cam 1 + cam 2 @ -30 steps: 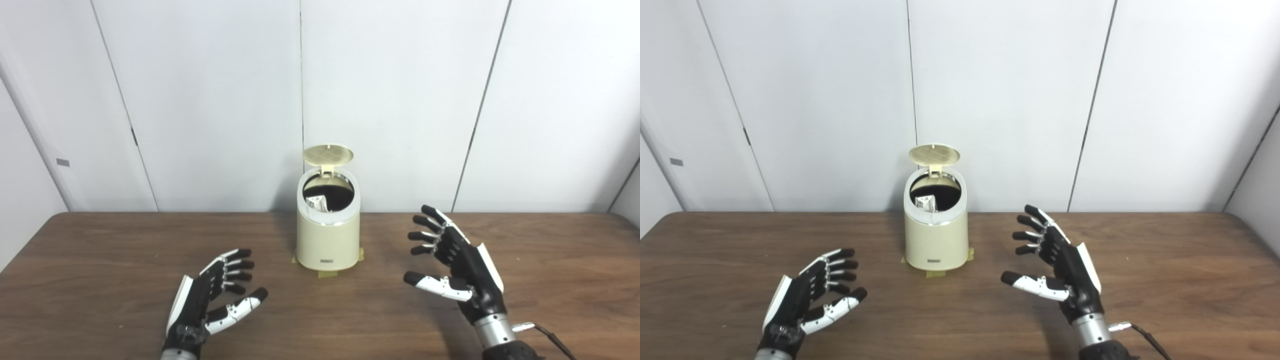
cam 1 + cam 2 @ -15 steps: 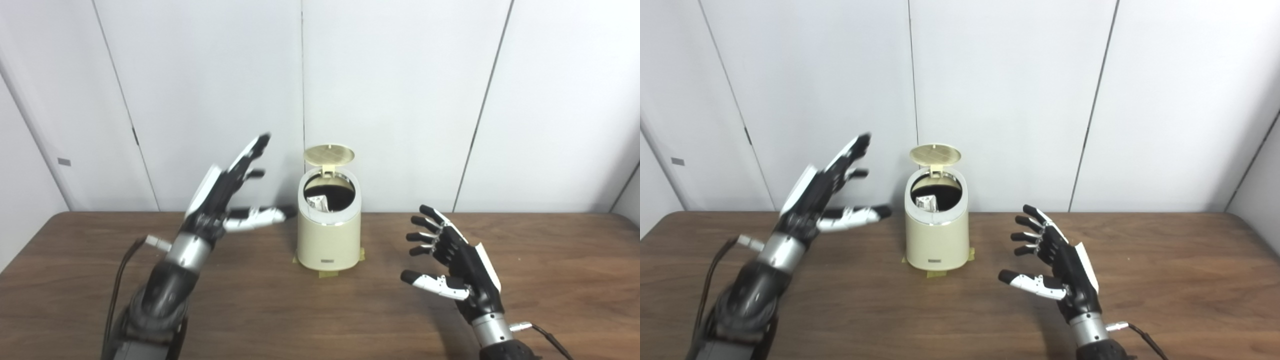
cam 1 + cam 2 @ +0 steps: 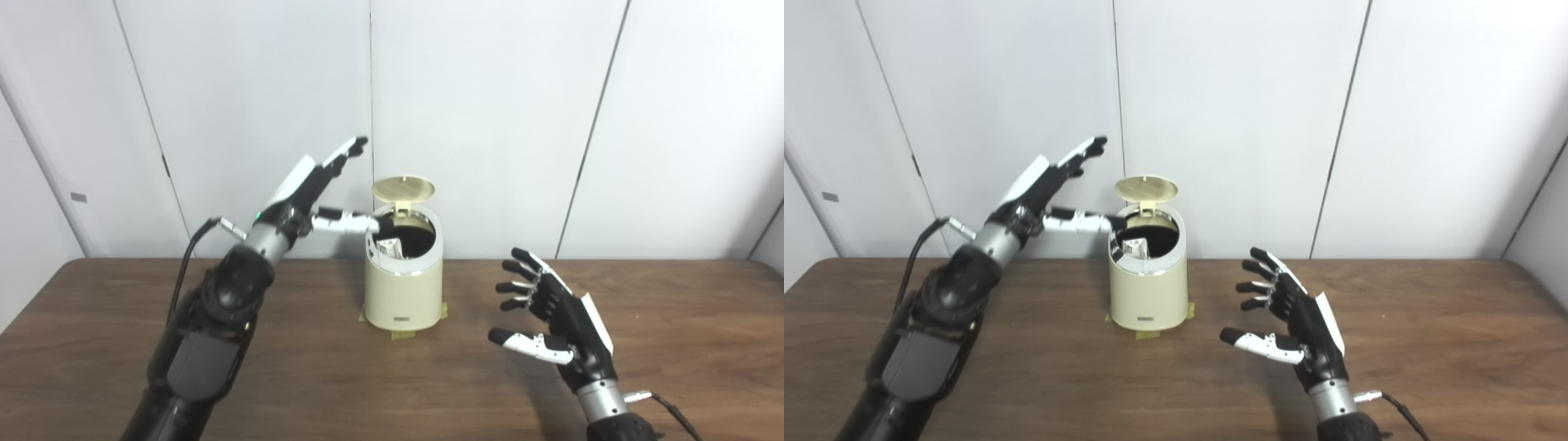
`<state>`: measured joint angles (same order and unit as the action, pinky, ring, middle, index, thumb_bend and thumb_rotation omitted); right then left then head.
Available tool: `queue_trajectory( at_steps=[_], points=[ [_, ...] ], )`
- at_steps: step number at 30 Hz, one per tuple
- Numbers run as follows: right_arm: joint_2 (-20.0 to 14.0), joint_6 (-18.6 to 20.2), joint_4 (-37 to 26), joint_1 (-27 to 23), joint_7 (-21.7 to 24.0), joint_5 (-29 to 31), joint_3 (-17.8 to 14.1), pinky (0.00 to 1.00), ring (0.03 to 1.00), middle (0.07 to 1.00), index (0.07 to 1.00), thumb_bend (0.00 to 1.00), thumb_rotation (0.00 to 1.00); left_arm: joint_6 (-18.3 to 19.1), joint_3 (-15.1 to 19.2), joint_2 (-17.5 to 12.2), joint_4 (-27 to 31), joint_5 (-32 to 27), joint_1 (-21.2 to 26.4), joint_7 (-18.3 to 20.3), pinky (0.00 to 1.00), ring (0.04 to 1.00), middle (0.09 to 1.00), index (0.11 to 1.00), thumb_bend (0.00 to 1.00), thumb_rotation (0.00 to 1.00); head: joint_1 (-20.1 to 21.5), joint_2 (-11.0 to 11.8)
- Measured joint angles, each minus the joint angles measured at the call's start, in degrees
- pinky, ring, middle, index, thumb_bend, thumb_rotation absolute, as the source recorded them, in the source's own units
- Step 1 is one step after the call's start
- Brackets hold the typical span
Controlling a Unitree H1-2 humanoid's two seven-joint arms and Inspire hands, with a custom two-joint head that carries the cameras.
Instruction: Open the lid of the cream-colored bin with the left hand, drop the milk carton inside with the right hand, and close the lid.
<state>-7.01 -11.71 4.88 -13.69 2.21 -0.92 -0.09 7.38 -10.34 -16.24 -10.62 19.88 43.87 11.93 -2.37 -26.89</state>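
The cream-colored bin (image 3: pixel 402 288) stands at the back middle of the table, on tape patches. Its round lid (image 3: pixel 403 189) stands open, tipped up at the back. The milk carton (image 3: pixel 388 248) lies inside the bin, its silvery top showing in the dark opening. My left hand (image 3: pixel 309 190) is open and raised to the left of the bin, thumb reaching to the bin's rim, fingers pointing up toward the lid. My right hand (image 3: pixel 557 321) is open and empty, low over the table to the right of the bin.
The brown wooden table (image 3: pixel 686 343) runs to a white panelled wall (image 3: pixel 490 110) right behind the bin. A cable (image 3: pixel 187 263) trails from my left wrist, and another (image 3: pixel 670 410) from my right wrist.
My left hand has risen from the table at the front left and moved up and right to the bin's rim. My right hand has barely moved. The lid stays open.
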Motion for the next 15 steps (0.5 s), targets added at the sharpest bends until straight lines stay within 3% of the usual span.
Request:
queue_trajectory(
  at_steps=[10, 15],
  points=[
    [0.9, 2.4, -2.2, 0.8, 0.0, -0.5, 0.0, 0.55, 0.682, 0.823, 0.830, 0.83, 0.22, -1.7, -6.2, -1.2, -4.2, 6.2, 2.9, 2.2, 0.79, 0.905, 0.868, 0.821, 0.92, 0.37, 0.9, -0.2],
    [1.4, 3.0, -2.3, 0.8, 0.0, -0.3, 0.0, 0.54, 0.683, 0.821, 0.828, 0.82, 0.21, -1.7, -6.5, -1.4, -4.3, 6.9, 3.3, 4.0, 0.90, 0.985, 0.877, 0.812, 0.93, 0.37, 1.1, -0.2]
  ],
)
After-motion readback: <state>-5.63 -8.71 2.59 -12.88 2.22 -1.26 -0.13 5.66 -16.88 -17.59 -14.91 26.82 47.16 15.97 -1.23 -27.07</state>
